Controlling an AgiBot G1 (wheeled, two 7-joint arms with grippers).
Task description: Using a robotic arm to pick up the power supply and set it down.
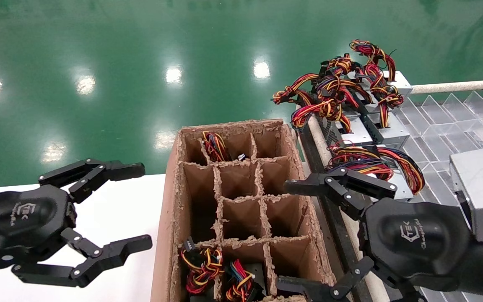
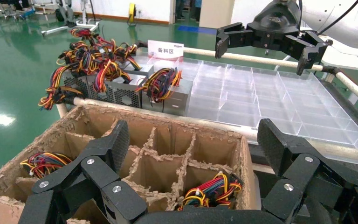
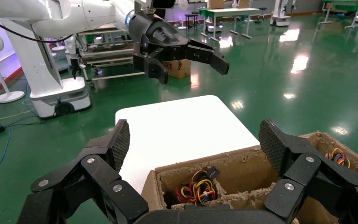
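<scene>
Jaws: both spread wide, nothing held; right gripper (image 1: 315,235) hangs over the right edge of the cardboard box (image 1: 170,235), between it and the rack; left gripper (image 1: 143,205) hovers over the white table (image 1: 111,226) just left of the box
Cardboard box: brown, ragged-edged, split by dividers into a grid of cells, three across
Nearest cells: two hold units with bundled wires; one red-yellow-black bundle (image 1: 199,268) at near left, one with blue and red wires (image 1: 239,283) in the near middle; near right cell shows no unit
Middle cells: bare cardboard as far as can be seen
Far cells: one wire bundle (image 1: 214,144) pokes up near the far left; a small white connector (image 1: 241,157) lies beside it
Rack to the right: clear plastic tray (image 1: 438,113) with divided compartments, the ones in view holding nothing
Power supply (image 1: 396,186): silver-grey box with red, yellow, orange and black wires, resting on the rack just beyond the right gripper's far finger, not gripped
Farther units (image 1: 367,121): several more silver boxes with tangled wires stacked at the rack's far end
Sign (image 2: 166,49): white card with red characters behind the stack
Floor (image 1: 141,63): glossy green
</scene>
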